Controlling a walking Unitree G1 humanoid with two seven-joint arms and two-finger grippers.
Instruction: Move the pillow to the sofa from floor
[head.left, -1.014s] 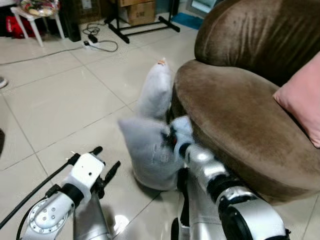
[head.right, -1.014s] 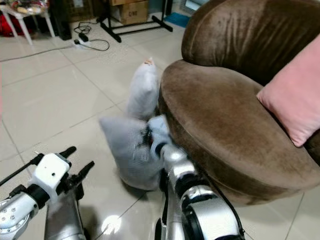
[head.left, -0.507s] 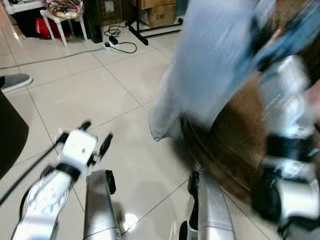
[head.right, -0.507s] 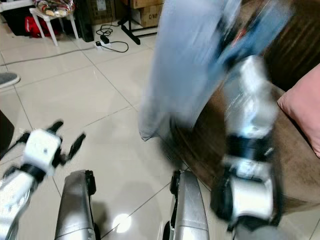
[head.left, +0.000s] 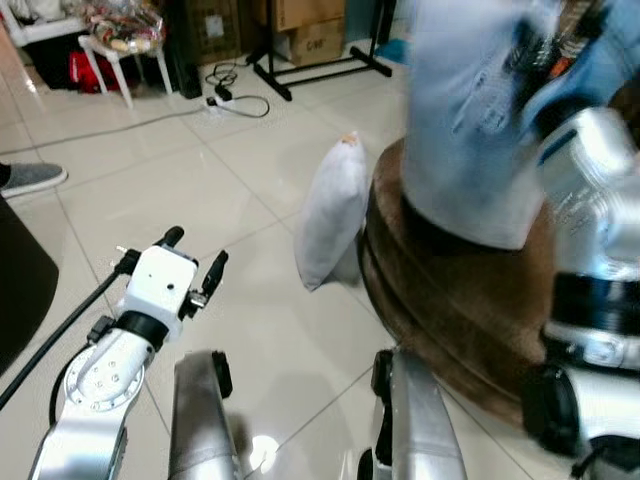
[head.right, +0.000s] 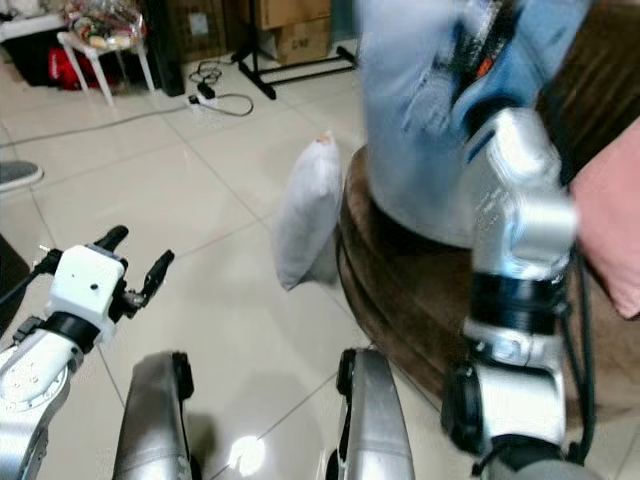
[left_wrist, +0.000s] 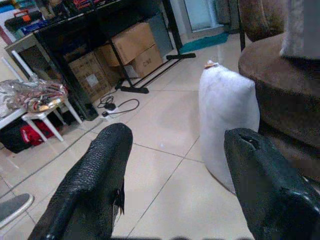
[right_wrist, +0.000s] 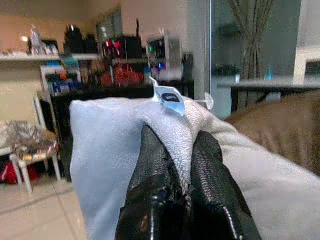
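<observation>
A light blue-grey pillow (head.left: 465, 120) hangs in the air over the seat of the brown sofa (head.left: 470, 300), blurred. My right gripper (right_wrist: 182, 150) is shut on a bunched corner of it, by a small tag. That gripper (head.left: 540, 55) is raised high at the right. A second, whitish pillow (head.left: 330, 215) stands on the tiled floor, leaning against the sofa's front. My left gripper (head.left: 190, 265) is open, low at the left, about a pillow's width from the floor pillow (left_wrist: 227, 115). Between its fingers (left_wrist: 100, 170) there is nothing.
A pink cushion (head.right: 610, 210) lies on the sofa at the right. Behind are black stand legs (head.left: 310, 70), cardboard boxes (head.left: 300, 40), a power strip with cables (head.left: 225, 100) and a white stool (head.left: 110, 60). A person's shoe (head.left: 30, 178) is at the left edge.
My right arm has swung the blue-grey pillow up from the floor to above the sofa seat. The whitish pillow still leans on the sofa. The camera has shifted.
</observation>
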